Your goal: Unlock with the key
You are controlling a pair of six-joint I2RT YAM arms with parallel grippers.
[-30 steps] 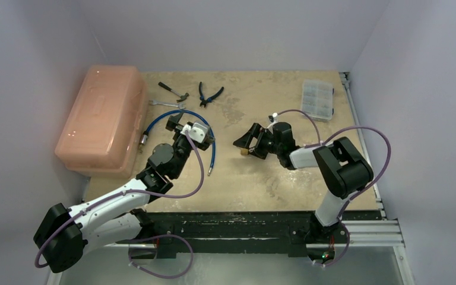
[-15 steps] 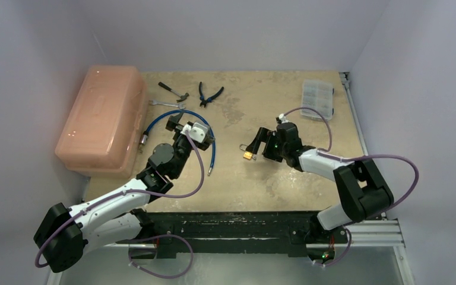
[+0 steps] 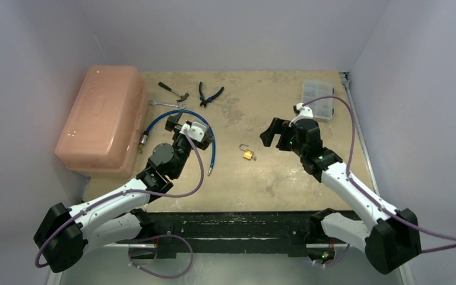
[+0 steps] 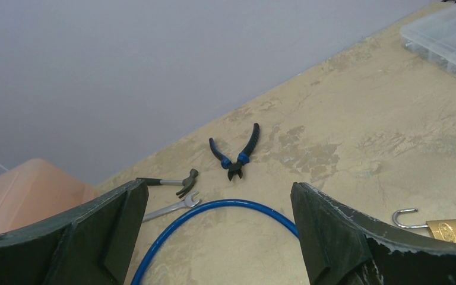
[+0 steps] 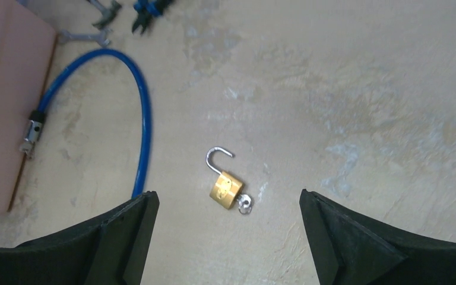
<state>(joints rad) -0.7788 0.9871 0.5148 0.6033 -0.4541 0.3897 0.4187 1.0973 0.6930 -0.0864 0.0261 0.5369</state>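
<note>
key point(image 5: 245, 203) down on table point(image 5: 362, 89), touching padlock point(image 5: 225, 186) base, maybe in keyhole. shackle open, so unlocking looks done; next, only backing off clear. right gripper point(image 5: 228, 228) nearby, left gripper point(image 4: 214, 237) farther, both spread wide, holding nothing. key plain from right wrist; from left wrist both padlock and key, at frame edge.

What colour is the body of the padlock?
The padlock body is golden brass; the right wrist view shows it best.
</note>
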